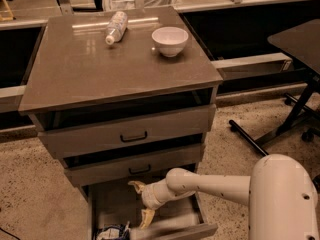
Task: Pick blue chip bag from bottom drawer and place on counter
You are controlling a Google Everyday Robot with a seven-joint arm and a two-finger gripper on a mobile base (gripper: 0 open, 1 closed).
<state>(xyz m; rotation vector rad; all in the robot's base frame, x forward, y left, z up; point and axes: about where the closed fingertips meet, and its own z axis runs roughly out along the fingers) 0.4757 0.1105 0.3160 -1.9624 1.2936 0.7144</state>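
Observation:
The bottom drawer point(175, 219) is pulled out at the foot of the grey cabinet. The blue chip bag point(111, 232) lies crumpled in its front left corner, partly cut off by the picture's lower edge. My gripper point(141, 202) hangs over the drawer's middle, right of the bag and apart from it. Its two yellowish fingers point(147, 218) are spread wide, one up near the middle drawer, one pointing down into the drawer. It holds nothing. The counter point(100, 69) is the cabinet's glossy grey-brown top.
A white plastic bottle point(115, 27) lies on its side at the counter's back. A white bowl point(170, 40) stands at the back right. Two upper drawers with black handles point(133, 136) are slightly open. A dark table point(300, 39) and its legs stand at right.

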